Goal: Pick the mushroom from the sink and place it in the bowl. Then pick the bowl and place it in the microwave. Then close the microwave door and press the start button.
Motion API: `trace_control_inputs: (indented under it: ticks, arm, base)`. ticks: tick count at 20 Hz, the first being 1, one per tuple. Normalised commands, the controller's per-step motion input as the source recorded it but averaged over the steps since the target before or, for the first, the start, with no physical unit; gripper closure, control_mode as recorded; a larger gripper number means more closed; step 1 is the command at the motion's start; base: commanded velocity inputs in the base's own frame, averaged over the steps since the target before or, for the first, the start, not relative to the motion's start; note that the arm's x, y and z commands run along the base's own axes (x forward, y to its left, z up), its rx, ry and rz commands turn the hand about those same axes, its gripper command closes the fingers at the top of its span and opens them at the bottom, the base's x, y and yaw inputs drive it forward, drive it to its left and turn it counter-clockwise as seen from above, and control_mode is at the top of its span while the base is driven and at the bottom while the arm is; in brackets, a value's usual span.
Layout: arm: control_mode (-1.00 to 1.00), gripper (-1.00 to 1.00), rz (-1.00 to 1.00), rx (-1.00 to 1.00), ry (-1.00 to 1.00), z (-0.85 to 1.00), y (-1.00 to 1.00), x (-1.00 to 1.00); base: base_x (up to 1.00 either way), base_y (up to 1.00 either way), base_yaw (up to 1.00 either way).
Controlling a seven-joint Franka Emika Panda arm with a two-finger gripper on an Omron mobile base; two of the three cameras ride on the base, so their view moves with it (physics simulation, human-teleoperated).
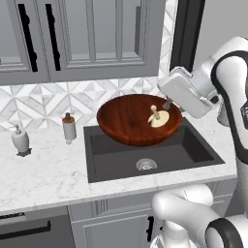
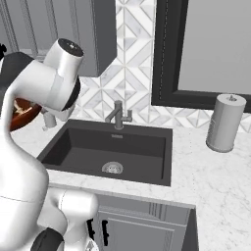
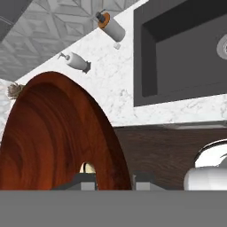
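While the mushroom (image 1: 158,117) lies inside the bowl (image 1: 131,121), cap tipped on the wooden floor near the right rim, the bowl itself hangs tilted in the air above the back of the sink (image 1: 193,150). The fingers (image 3: 114,181) are clamped on its rim, one on each side of the wall. Two soap dispensers (image 1: 69,127) stand on the marble table (image 1: 43,174) left of the basin.

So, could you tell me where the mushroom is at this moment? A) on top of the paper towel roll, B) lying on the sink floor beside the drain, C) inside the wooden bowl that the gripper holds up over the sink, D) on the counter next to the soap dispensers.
C: the mushroom lies inside the bowl, which the gripper holds by its rim above the sink.
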Motion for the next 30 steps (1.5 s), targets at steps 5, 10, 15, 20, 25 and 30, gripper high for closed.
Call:
trace_control_inputs:
  ticks: [5,10,15,20,25,30]
  arm:
    - [-1.0,1.0,-0.16,0.0,-0.02,0.28,-0.77,-0.44]
    - [-1.0,1.0,-0.2,0.0,0.0,0.09,-0.64,-0.17]
    - [-1.0,1.0,-0.19,0.03,0.0,0.11,-0.48,-0.07]
    - [-1.0,1.0,-0.05,0.0,0.03,0.0,-0.03,0.0]
    - [-1.0,1.0,0.0,0.02,0.03,0.0,0.0,0.0]
    - [-1.0,1.0,0.0,0.0,0.01,0.0,0.0,-0.04]
  base:
    - [0.0,0.0,0.0]
    - [0.0,0.0,0.0]
    - [0.0,0.0,0.0]
    - [0.0,0.0,0.0]
    - [0.0,0.0,0.0]
    - [0.0,0.0,0.0]
